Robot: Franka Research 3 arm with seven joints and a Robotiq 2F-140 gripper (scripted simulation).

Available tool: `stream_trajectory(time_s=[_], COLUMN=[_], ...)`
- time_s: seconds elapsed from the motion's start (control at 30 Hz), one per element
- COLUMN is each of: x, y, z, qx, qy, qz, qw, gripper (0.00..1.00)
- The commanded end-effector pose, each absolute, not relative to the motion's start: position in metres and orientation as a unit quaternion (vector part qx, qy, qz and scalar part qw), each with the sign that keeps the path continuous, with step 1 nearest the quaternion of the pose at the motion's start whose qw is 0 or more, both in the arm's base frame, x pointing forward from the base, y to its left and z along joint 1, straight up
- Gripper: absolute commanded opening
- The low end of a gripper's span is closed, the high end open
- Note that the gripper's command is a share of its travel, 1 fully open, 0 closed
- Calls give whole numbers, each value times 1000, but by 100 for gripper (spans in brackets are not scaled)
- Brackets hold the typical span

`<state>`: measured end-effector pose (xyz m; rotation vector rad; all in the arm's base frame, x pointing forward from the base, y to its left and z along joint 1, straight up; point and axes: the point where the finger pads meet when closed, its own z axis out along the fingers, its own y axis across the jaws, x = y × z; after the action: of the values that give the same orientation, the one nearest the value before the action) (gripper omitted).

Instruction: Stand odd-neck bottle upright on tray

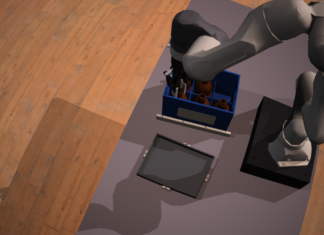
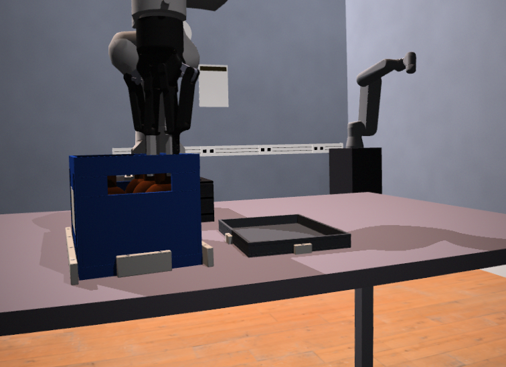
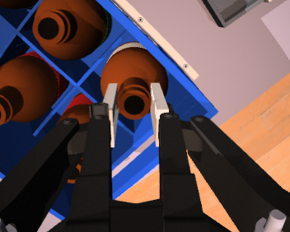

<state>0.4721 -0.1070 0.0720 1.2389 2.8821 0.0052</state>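
The blue crate [image 1: 199, 100] stands on the table and holds several brown bottles. My gripper [image 3: 134, 97] reaches down into the crate's corner cell nearest the tray and the table's edge. It is open around the neck of a brown bottle [image 3: 133, 78] with a white label band, which stands in that cell. The gripper also shows in the top view [image 1: 177, 90] and in the side view [image 2: 161, 138]. Other bottles stand in neighbouring cells [image 3: 67, 25]. The dark tray [image 1: 175, 165] lies flat on the table beside the crate and is empty.
Beige stop strips [image 1: 193, 125] border the crate and small beige blocks [image 1: 165, 188] border the tray. My black base block [image 1: 275, 143] stands to the right. A second arm on a black pedestal [image 2: 355, 170] stands far behind the table.
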Motion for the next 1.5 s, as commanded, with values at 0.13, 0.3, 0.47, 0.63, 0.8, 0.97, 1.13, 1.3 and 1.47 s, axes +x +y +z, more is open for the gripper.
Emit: stream_trajectory(time_s=[0.13,0.3,0.47,0.63,0.8,0.97,1.13,1.3,1.47], x=[471,471,471,471,471,471,471,471,471], y=[-106,-106,-106,-106,-106,-106,-106,-106,-106], z=[71,71,71,71,71,71,71,71,71], qx=[394,394,394,394,394,394,394,394,394], qy=[919,919,919,919,919,919,919,919,919], qz=[2,2,2,2,2,2,2,2,2], qw=[1,1,1,1,1,1,1,1,1], gripper=[10,10,44,44,44,44,44,44,44])
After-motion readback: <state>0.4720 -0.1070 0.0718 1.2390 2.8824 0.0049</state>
